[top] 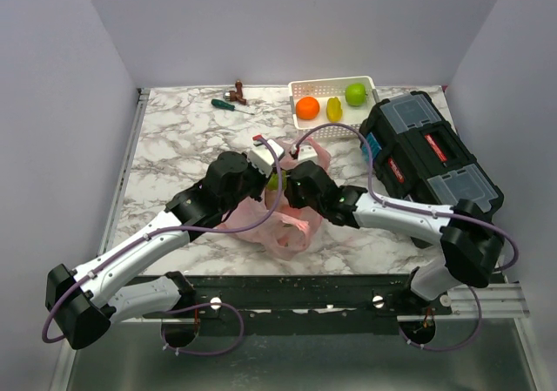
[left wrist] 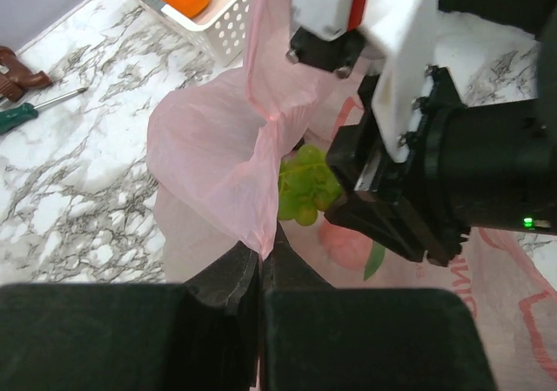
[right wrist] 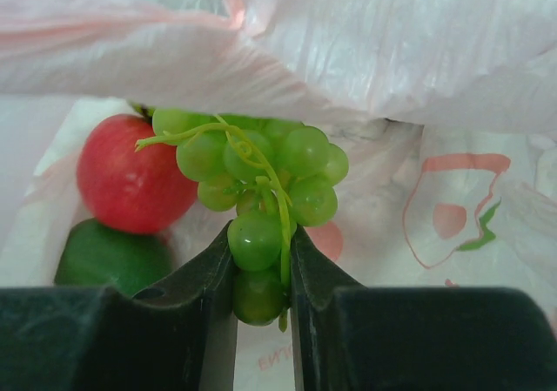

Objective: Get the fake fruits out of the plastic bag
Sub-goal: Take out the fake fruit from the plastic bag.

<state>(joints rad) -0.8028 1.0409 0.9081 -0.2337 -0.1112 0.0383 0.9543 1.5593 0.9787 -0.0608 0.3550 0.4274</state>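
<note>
Pink bag [top: 287, 231], thin and crinkled, lies mid-counter [top: 174, 147] between the two arms, its mouth lifted. Left gripper [left wrist: 261, 265]: jaws clenched flat on the bag's rim, film pinched between them and held up. Right gripper [right wrist: 261, 245]: reached into the mouth, jaws grasping the lower end of a bunch of green grapes [right wrist: 261, 173]; the rest of the bunch stands above the jaws. Inside the bag, behind and left of the grapes in the right wrist view: a red apple [right wrist: 130, 173], and below it a darker green fruit [right wrist: 109, 256], kind not clear. White basket [top: 300, 87] at the far edge holds an orange [top: 307, 107], lemon [top: 333, 108] and green apple [top: 355, 93]. Screwdriver [top: 231, 104] lies left of the basket. Black toolbox [top: 435, 156] sits at the right.
</note>
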